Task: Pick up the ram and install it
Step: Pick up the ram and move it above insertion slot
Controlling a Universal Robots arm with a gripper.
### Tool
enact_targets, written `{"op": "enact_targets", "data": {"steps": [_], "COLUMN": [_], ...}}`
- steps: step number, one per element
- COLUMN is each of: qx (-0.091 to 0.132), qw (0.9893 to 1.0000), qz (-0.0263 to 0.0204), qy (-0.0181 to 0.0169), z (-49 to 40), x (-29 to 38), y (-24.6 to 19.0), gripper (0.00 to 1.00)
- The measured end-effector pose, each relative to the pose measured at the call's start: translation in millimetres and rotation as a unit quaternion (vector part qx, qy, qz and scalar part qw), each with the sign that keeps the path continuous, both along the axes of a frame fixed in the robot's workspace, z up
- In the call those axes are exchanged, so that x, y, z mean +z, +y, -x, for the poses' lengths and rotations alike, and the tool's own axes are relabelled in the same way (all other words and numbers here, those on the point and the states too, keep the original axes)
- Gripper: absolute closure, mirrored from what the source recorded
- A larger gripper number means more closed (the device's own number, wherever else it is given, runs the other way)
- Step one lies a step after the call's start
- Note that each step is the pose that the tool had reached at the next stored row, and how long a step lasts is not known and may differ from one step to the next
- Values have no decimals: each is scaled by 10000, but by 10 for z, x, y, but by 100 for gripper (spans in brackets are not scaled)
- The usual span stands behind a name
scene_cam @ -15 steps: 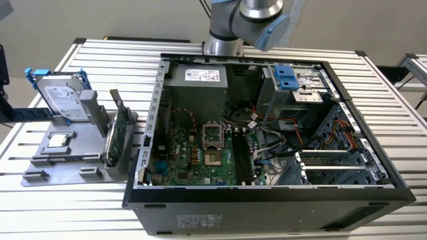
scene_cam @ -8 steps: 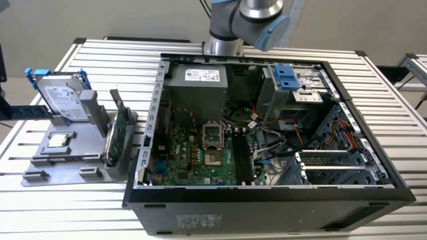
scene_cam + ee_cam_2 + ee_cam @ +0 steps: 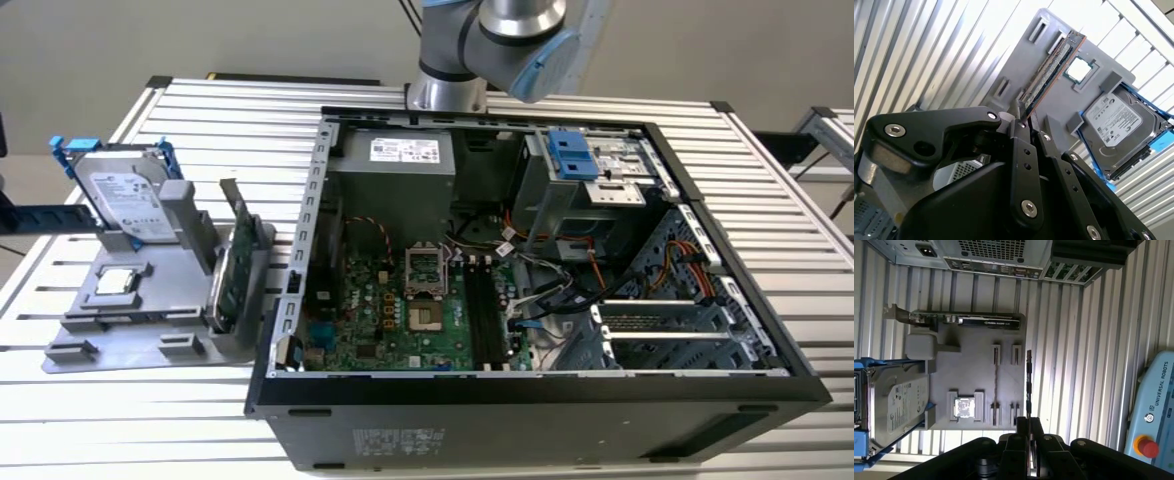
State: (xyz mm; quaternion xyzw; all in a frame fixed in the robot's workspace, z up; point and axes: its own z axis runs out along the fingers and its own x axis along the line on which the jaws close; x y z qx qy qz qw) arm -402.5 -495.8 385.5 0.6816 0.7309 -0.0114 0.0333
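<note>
Ram, clamped in tool (edge-on), grey tray beyond

I see the ram as a slim, long stick: green board, reddish-brown edge, a row of dark chips on the face; in the first wrist view it shows edge-on as a thin dark line. One short end is pinched between the gripper fingers, and the rest sticks straight out past the fingertips, free, with the gray parts tray behind it.
</note>
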Motion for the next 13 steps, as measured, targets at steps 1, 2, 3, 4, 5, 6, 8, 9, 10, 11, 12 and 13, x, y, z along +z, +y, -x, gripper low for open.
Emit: {"op": "enact_targets", "data": {"steps": [1, 2, 3, 4, 5, 6, 8, 9, 10, 11, 12, 13], "qx": [0, 0, 0, 0, 0, 0, 0, 0, 0, 0, 0, 0], "qw": [10000, 10000, 10000, 10000, 10000, 10000, 10000, 10000, 10000, 10000, 10000, 10000], "qz": [0, 0, 0, 0, 0, 0, 0, 0, 0, 0, 0, 0], "qy": [0, 0, 0, 0, 0, 0, -1, -1, 0, -1, -1, -1], "z": [1, 1, 2, 3, 3, 4, 4, 4, 4, 4, 4, 4], "x": [8, 16, 23, 30, 36, 39, 39, 39, 39, 39, 39, 39], "y": [0, 0, 0, 0, 0, 0, 0, 0, 0, 0, 0, 0], "gripper": [100, 100, 100, 100, 100, 100, 100, 100, 100, 100, 100, 100]}}
